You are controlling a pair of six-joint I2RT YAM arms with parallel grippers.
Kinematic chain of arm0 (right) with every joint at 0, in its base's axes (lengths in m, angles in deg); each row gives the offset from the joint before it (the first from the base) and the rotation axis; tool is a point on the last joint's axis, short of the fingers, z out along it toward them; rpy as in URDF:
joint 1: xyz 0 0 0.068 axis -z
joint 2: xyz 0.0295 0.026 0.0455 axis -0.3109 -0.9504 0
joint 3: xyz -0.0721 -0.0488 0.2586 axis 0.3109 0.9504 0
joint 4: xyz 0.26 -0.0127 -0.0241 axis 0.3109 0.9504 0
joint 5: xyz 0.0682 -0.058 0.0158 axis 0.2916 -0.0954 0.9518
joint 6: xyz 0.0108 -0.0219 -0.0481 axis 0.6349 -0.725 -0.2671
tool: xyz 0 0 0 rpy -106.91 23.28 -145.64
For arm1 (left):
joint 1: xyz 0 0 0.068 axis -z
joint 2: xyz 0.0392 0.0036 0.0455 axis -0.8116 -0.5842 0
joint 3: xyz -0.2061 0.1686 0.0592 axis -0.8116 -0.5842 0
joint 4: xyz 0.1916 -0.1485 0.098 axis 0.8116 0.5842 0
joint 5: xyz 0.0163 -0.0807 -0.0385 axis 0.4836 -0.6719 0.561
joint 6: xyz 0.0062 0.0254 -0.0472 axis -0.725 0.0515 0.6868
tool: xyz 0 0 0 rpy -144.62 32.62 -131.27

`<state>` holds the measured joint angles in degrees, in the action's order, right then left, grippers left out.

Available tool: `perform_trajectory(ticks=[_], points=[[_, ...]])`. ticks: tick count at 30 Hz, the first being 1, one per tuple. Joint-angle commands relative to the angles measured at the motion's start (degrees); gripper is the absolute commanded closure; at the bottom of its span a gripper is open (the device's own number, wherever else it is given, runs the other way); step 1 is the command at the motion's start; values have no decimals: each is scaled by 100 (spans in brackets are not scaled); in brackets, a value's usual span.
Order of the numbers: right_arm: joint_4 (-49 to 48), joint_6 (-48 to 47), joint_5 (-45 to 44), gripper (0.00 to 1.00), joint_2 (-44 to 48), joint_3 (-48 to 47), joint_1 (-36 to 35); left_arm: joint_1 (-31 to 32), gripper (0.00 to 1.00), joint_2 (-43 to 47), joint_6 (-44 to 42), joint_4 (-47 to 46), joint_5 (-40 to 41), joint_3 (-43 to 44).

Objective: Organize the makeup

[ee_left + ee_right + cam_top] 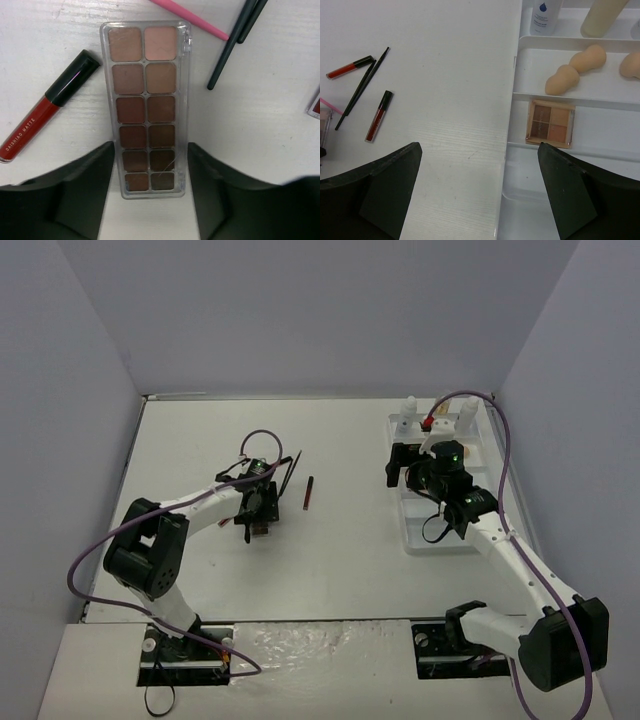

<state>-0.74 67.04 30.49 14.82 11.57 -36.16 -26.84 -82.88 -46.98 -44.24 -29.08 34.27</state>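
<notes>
A long twelve-pan eyeshadow palette in a clear case lies flat on the table. My left gripper is closing on it, the fingertips at both long edges at its near end. Beside it lie a red lip tube, a pink brush handle and black brushes. My right gripper stands open and empty over the left rim of the white tray. The tray holds beige sponges, a small four-pan palette and a white bottle.
A dark red lip tube lies right of the left gripper, with black brushes near it. The tray sits at the right under the right gripper. Grey walls close in the table on three sides.
</notes>
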Motion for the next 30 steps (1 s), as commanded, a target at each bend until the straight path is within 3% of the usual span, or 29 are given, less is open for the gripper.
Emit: perform_trajectory(ticks=[1, 6, 13, 19, 23, 30], points=[[-262, -59, 209, 1, 60, 16, 11, 55, 64, 83, 118, -148, 67, -29], [-254, -72, 459, 1, 86, -4, 11, 106, 90, 454, 11, -117, 3, -155], [-267, 181, 1746, 2, -45, -317, -6, 307, 91, 1570, -784, -67, -214, 112], [-1228, 1477, 2567, 6, -231, -265, -234, 370, 91, 2060, -1365, -583, -1151, 611], [-2004, 2216, 2518, 10, -509, -329, -615, 539, 91, 2070, -1410, -1160, -1664, 845], [-2536, 2506, 1920, 21, -923, -678, -1485, 924, 91, 1867, -1411, -1569, -2008, 1245]])
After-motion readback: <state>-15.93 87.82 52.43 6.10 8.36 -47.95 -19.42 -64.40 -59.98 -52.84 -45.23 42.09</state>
